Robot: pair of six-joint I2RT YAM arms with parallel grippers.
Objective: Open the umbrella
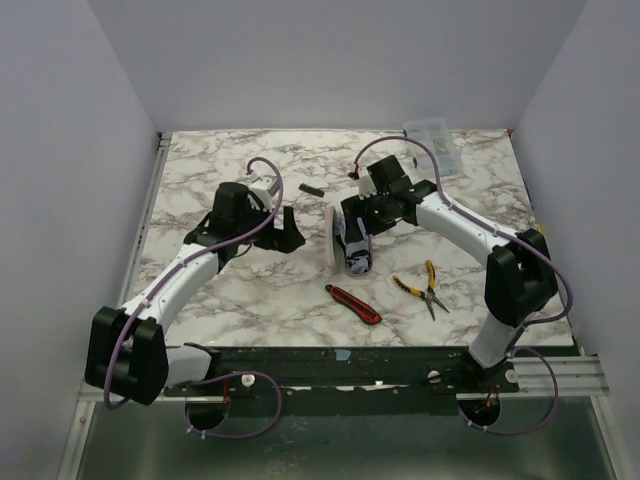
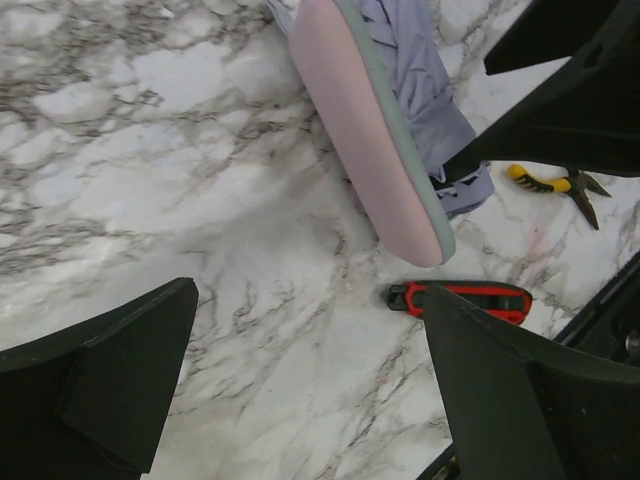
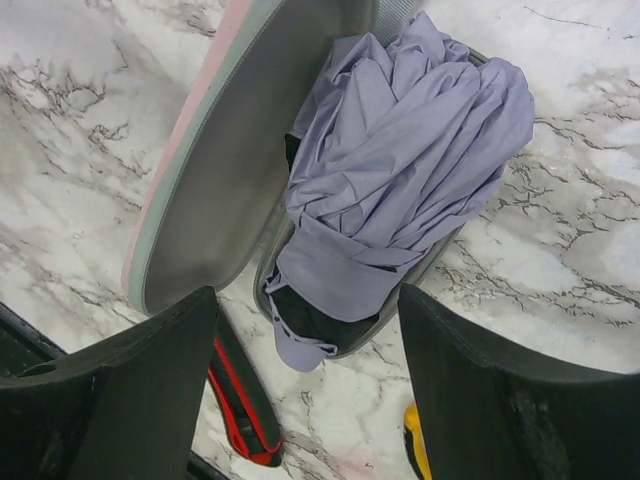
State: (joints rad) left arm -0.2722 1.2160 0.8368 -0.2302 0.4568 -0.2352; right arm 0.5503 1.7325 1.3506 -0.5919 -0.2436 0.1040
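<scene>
**Top view.** A marble table (image 1: 220, 290) is seen with both arms reaching over it. The umbrella (image 1: 357, 256) is found folded near the table's centre, lying in an open case whose pink lid (image 1: 330, 238) is raised on edge at its left. The right gripper (image 1: 356, 236) is placed directly over the umbrella. The left gripper (image 1: 286, 230) is held just left of the lid, apart from it. A red cutter (image 1: 352, 304) and yellow pliers (image 1: 425, 287) are laid nearer the arm bases. A clear box (image 1: 430, 135) is set at the far right edge.

**Left wrist view.** The left gripper (image 2: 310, 300) is spread wide, with nothing between its fingers (image 2: 110, 390). The lid (image 2: 370, 130), the lavender fabric (image 2: 425, 85), the cutter (image 2: 460, 298) and the pliers (image 2: 550, 182) are shown beyond it.

**Right wrist view.** The right gripper (image 3: 305, 295) is spread wide and nothing is gripped. The bunched umbrella (image 3: 400, 170) is seen in the grey case shell (image 3: 445, 250), the lid (image 3: 220, 150) beside it. Contact between the fingers (image 3: 500, 400) and the case cannot be told.
</scene>
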